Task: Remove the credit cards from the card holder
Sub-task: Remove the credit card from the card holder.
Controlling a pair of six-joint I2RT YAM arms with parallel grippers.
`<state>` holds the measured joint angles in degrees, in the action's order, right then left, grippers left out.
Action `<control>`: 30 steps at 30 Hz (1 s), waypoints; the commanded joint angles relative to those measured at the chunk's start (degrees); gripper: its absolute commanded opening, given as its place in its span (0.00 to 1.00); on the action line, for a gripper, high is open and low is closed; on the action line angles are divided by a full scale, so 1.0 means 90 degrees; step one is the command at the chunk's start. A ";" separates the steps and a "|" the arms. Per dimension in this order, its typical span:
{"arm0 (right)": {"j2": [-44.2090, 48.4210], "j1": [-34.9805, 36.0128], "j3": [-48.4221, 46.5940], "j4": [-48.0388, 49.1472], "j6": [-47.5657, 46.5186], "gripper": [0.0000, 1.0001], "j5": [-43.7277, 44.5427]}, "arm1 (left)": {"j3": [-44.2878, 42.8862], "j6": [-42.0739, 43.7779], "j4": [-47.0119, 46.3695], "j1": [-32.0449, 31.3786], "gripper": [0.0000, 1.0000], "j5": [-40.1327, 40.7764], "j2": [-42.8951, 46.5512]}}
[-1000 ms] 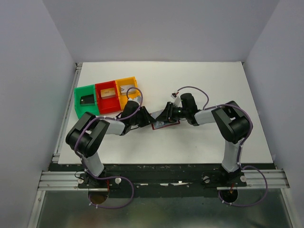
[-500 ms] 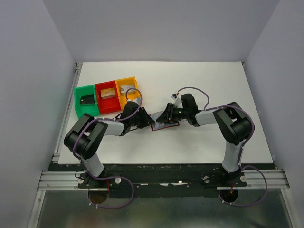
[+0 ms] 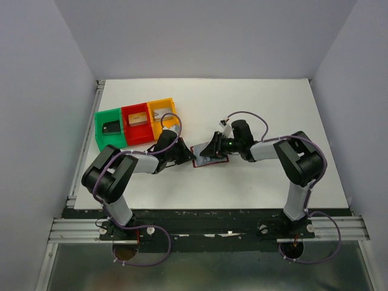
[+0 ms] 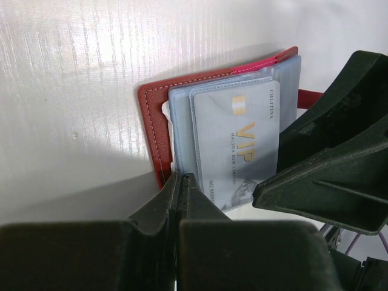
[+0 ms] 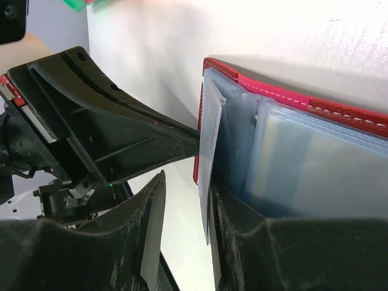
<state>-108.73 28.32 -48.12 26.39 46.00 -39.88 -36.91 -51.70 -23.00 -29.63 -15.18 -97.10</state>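
Nearest, about the middle of the worktop (image 3: pixel 273 109) and a little toward its near edge: card holder (image 3: pixel 209 160), lying open, red cover down, pale blue sleeves (image 4: pixel 182 115) up. In the top sleeve, a silver-white card (image 4: pixel 239 139) with gold lettering, not yet out.

At the left side of the holder: left gripper (image 4: pixel 180 182), pressed fully together, right at the end of cover and sleeves. Cannot tell whether it pinches a card edge, a sleeve edge, or nothing.

Over the other half of the holder, coming from the right: right gripper (image 5: pixel 185 203), standing apart, with one pale sheet in the gap and the thicker stack of sleeves beside one finger. Seems to fan the pages rather than to clamp; no firm grip to see.

Farther back, by the left edge of the worktop: green bin (image 3: pixel 99 130), red bin (image 3: pixel 136 140) and orange bin (image 3: pixel 171 106), touching in one row. In them, in the same order: dark card (image 3: pixel 111 127), tan card (image 3: pixel 137 119), third card (image 3: pixel 160 113) of unclear colour.

Step in hand, as judged: drawing the next card from its sleeve, with some cards already sorted away.

Needed next, probably: work on the sleeves with the right gripper and a move off to the right, with the holder kept in place from the left; then a lift and a carry to a bin. Risk: a slip of the thin card from the tips, or a drag of the whole holder.
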 commanded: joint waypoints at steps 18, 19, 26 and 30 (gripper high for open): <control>0.0635 -0.0216 0.0346 -0.0257 -0.0257 0.39 0.0007 | 0.0185 0.0110 0.0261 -0.0028 0.00 0.0212 -0.0188; 0.0655 -0.0226 0.0366 -0.0257 -0.0267 0.39 0.0007 | 0.0175 0.0110 0.0271 -0.0019 0.00 0.0222 -0.0197; 0.0762 -0.0285 0.0444 -0.0276 -0.0277 0.39 0.0007 | 0.0165 0.0100 0.0300 -0.0028 0.00 0.0231 -0.0217; 0.0792 -0.0324 0.0483 -0.0296 -0.0306 0.39 0.0007 | 0.0175 0.0100 0.0310 -0.0028 0.00 0.0232 -0.0217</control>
<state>-103.42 26.02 -44.66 23.83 44.27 -39.79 -36.77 -51.70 -23.27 -29.65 -15.18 -97.23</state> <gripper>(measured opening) 0.391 0.028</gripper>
